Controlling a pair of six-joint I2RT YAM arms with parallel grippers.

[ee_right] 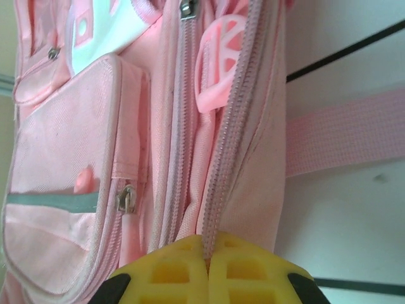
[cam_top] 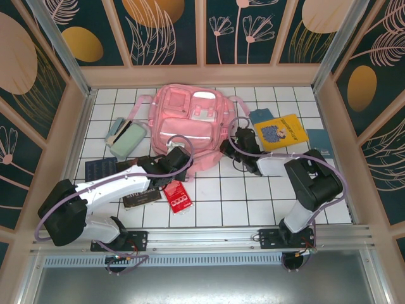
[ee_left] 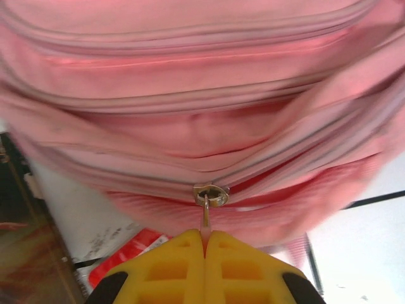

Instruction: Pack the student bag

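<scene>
tiled table (cam_top: pixel 223 191), 1 student bag (cam_top: pixel 183 130)

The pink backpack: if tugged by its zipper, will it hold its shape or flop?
Likely floppy: the backpack fabric folds and sags in the left wrist view. It would probably bunch rather than resist, perhaps why the right hand pinches its zipper edge while the left hand grips the zipper pull. Unlikely to roll; it lies flat.

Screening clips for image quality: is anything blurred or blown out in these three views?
Top external: sharp, evenly lit, soft shadows. Left wrist: the student bag is smeared soft, only the zip pull near the left pincer is crisp; table blown white. Right wrist: zip teeth sharp, mild glare on table.
</scene>
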